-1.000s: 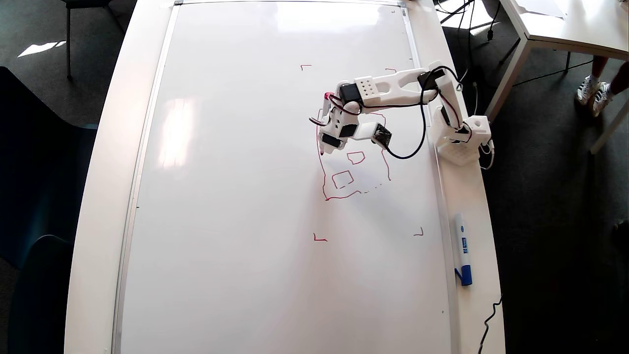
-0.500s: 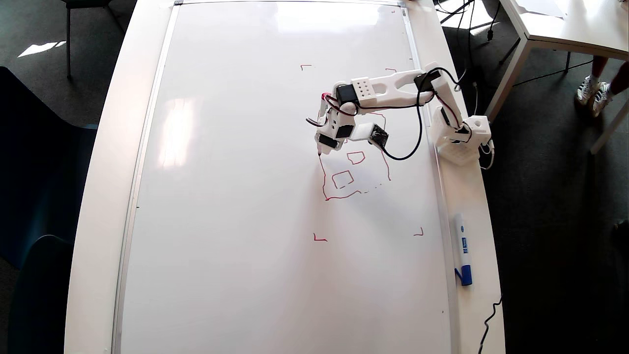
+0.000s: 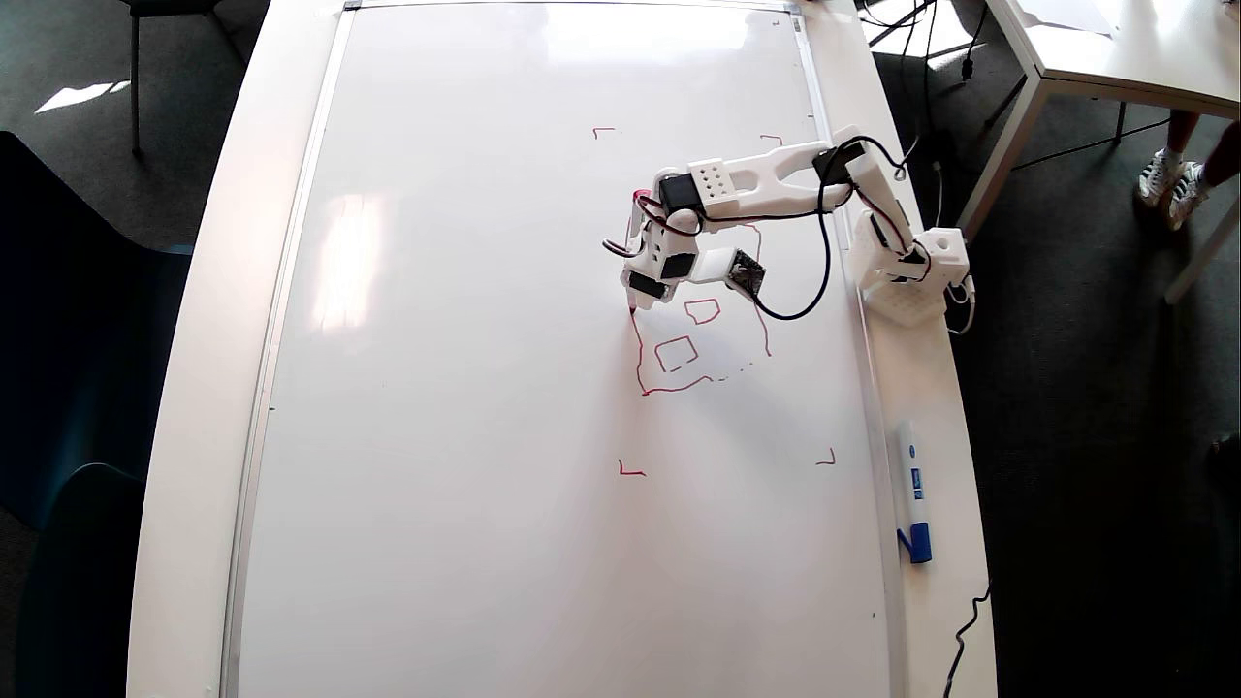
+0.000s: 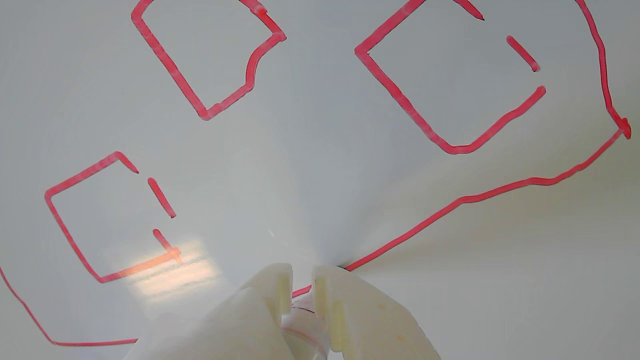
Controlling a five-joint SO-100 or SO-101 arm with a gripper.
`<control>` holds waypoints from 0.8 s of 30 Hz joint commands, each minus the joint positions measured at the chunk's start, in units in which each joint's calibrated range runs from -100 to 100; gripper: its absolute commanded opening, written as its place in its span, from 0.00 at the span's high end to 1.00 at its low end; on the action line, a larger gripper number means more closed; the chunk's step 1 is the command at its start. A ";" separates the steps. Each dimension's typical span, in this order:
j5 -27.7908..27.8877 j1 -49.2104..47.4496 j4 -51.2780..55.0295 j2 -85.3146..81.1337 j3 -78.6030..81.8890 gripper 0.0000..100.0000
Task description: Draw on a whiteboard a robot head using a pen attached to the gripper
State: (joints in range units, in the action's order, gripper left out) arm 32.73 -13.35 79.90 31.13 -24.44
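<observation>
The whiteboard [image 3: 485,388] fills the table. The robot head [image 3: 644,391] is a partial red outline with small squares inside, right of the board's middle. My white gripper [image 3: 640,291] is shut on the pen [image 3: 632,307], whose red tip touches the board about midway along the outline's left side. In the wrist view the two white fingers [image 4: 345,305] clamp the pen [image 4: 300,325] at the bottom edge. The red outline [image 4: 462,200] runs from the tip up to the right. Three small red squares lie on the board [image 4: 320,200] beyond it. The arm hides the drawing's upper part in the overhead view.
Red corner marks [image 3: 630,472] frame the drawing area. A white marker with a blue cap [image 3: 912,490] lies on the white table rim at the right. The arm's base [image 3: 911,276] stands on that rim. A black cable [image 3: 970,620] hangs at the table's lower right edge.
</observation>
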 commanded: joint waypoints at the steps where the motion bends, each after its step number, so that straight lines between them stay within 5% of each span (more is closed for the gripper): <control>1: 0.24 0.79 -0.58 0.11 -1.21 0.99; 24: 0.24 2.92 -0.40 17.46 -24.99 0.99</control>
State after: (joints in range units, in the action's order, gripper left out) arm 32.73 -10.86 79.05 47.48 -48.56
